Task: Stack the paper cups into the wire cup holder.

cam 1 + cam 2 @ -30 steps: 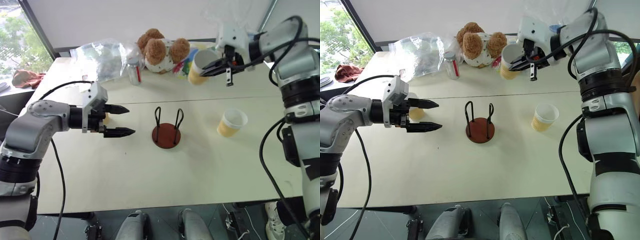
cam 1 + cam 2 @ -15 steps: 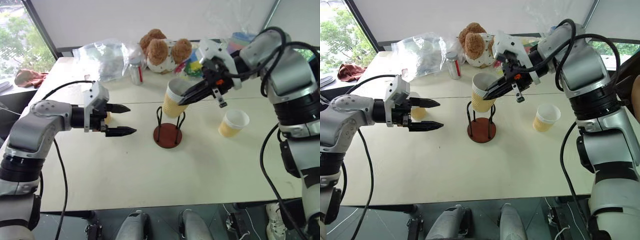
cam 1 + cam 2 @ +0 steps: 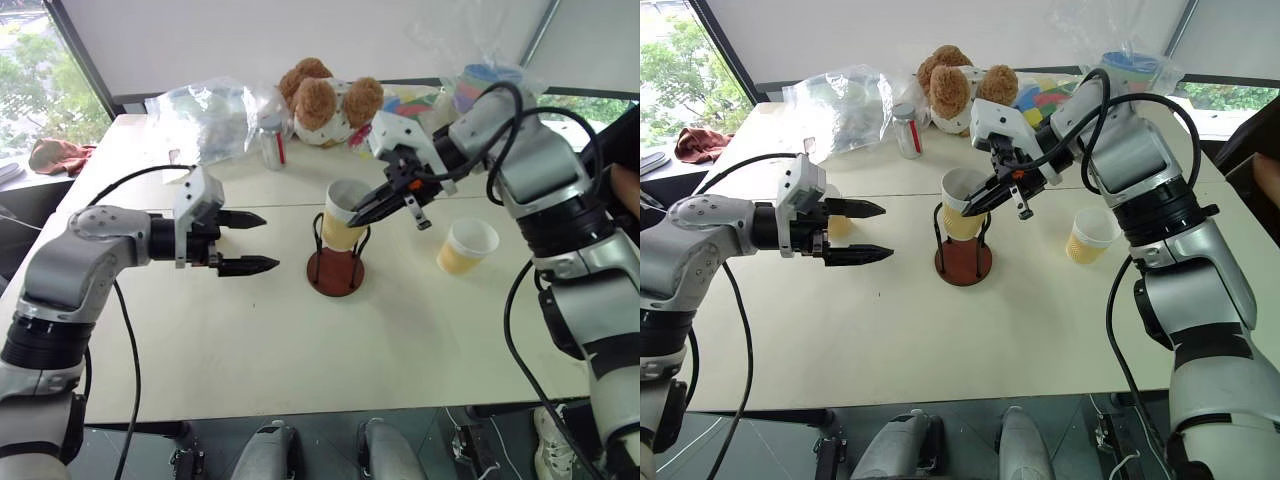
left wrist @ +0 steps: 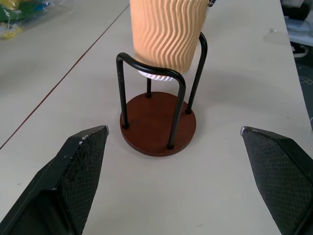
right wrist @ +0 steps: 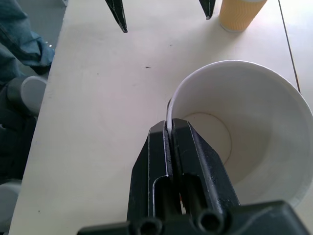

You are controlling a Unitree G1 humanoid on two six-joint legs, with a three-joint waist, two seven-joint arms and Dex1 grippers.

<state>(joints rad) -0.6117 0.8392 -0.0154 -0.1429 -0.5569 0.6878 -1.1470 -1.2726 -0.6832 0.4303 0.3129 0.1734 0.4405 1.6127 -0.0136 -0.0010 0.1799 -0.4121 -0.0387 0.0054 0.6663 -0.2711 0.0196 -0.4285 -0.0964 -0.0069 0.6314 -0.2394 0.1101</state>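
Presently, the right pincer [image 3: 975, 207] is pinched shut on the rim of a paper cup [image 3: 962, 203], one finger inside the wall and one outside (the right wrist view shows the white rim caught between the two black fingers [image 5: 168, 147]). That cup hangs upright with its ribbed orange lower part dropped between the two black wire loops of the wire cup holder [image 3: 961, 256]; in the left wrist view its white bottom [image 4: 155, 74] sits above the dark red base, not touching it.

The holder stands near the middle of the table [image 3: 330, 350]. A second paper cup [image 3: 464, 247] stands upright on the table to the right of the holder, well apart from it. A third cup [image 3: 836, 222] stands on the left, partly hidden behind the left pincer [image 3: 880, 232].

The left pincer hovers above the table to the left of the holder, its two fingers spread wide and pointing toward the holder, with nothing between them.

Along the far edge of the table lie a crumpled clear plastic bag [image 3: 205, 118], a small clear jar [image 3: 904, 130], a brown and white teddy bear [image 3: 325, 100] and a wrapped stack of pastel cups [image 3: 1130, 68].
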